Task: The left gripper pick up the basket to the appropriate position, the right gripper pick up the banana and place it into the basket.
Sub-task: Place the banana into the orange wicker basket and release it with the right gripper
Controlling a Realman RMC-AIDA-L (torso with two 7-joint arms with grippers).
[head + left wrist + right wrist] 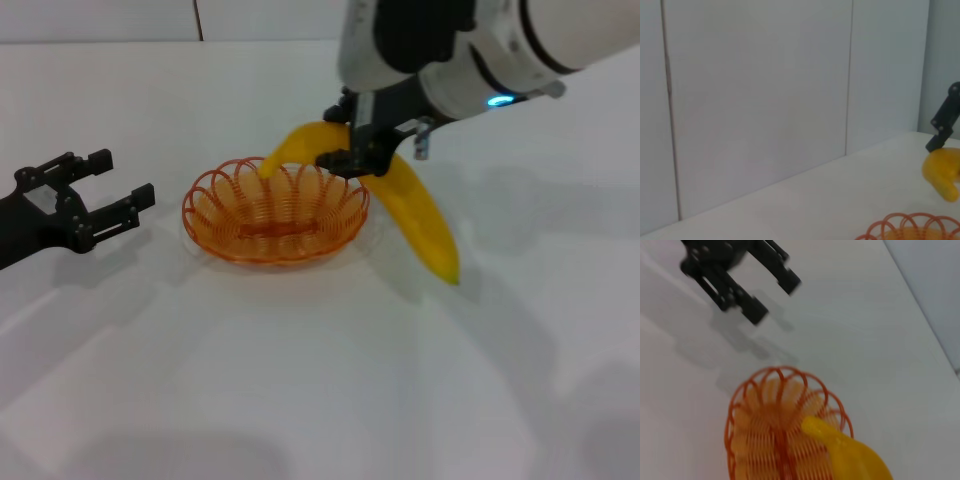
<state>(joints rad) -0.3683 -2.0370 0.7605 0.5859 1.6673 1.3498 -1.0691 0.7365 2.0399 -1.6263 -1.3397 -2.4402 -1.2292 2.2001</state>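
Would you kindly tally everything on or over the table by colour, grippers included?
Orange: 1, the basket
Yellow: 1, the banana, held over the basket's rim
Black: 2, the left gripper, open beside the basket, and the right gripper, shut on the banana
Total: 4

one banana point(420, 215), one basket point(275, 212), two hands

Banana point(420, 215): middle hidden behind right pincer point(352, 150). Basket point(912, 227): cut by left wrist picture's edge. Left pincer point(755, 287): blurred in right wrist view.
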